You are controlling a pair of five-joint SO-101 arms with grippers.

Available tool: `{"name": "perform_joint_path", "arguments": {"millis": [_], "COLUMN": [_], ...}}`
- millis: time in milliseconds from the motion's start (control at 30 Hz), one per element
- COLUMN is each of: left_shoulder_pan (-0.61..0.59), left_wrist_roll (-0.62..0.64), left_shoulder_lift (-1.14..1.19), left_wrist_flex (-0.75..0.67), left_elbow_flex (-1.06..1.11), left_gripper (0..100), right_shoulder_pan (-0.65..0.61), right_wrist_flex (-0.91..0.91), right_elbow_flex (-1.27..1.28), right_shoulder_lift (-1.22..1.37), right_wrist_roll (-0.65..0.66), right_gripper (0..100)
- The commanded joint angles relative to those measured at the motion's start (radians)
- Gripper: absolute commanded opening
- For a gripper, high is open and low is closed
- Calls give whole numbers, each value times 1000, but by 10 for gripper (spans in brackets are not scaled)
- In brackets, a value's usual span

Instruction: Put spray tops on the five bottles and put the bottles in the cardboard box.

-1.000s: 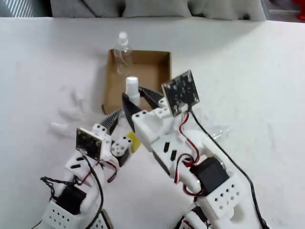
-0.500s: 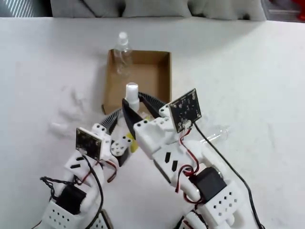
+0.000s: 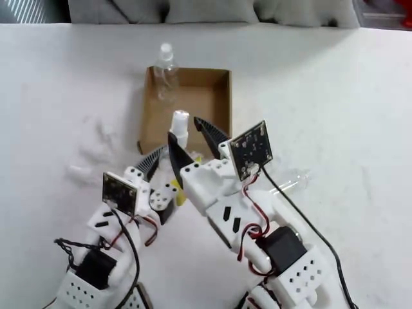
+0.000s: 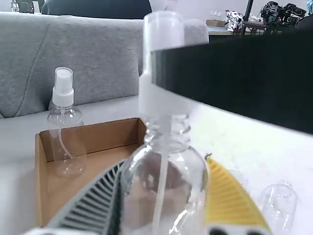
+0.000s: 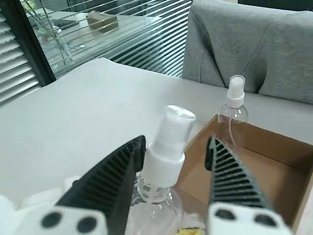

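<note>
A clear bottle (image 4: pixel 164 186) stands upright at the near edge of the cardboard box (image 3: pixel 205 103), and my left gripper (image 4: pixel 164 166) is shut on its body. A white spray top (image 3: pixel 179 124) sits on its neck. My right gripper (image 5: pixel 176 142) is open, one black finger on each side of that spray top (image 5: pixel 168 147), not touching it. A second bottle (image 3: pixel 165 72) with its spray top on stands in the box's far left corner, also in the left wrist view (image 4: pixel 66 142).
Several loose white spray tops (image 3: pixel 94 152) lie on the table left of the box. A clear bottle without a top (image 3: pixel 293 180) lies right of the right arm, and another bare bottle (image 4: pixel 279 200) shows in the left wrist view.
The right gripper's fingers, close around the spray top before, have spread apart and let it go. The left arm and its bottle have not moved.
</note>
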Motion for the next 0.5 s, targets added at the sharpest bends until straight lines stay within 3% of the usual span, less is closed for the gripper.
{"name": "perform_joint_path", "arguments": {"millis": [0, 233, 467], "left_shoulder_pan": [-16, -16, -16], "left_wrist_roll": [-2, -3, -5], "left_shoulder_lift": [-12, -12, -12], "left_wrist_flex": [-31, -31, -31], "left_elbow_flex": [-9, -8, -6], "left_gripper": [20, 20, 20], "right_shoulder_pan": [-8, -8, -1], "right_wrist_flex": [-22, -4, 136], "right_elbow_flex": [-18, -98, -207], "right_shoulder_lift": [-16, -22, -108], "right_wrist_roll": [-6, -8, -2], "right_gripper": [170, 170, 154]}}
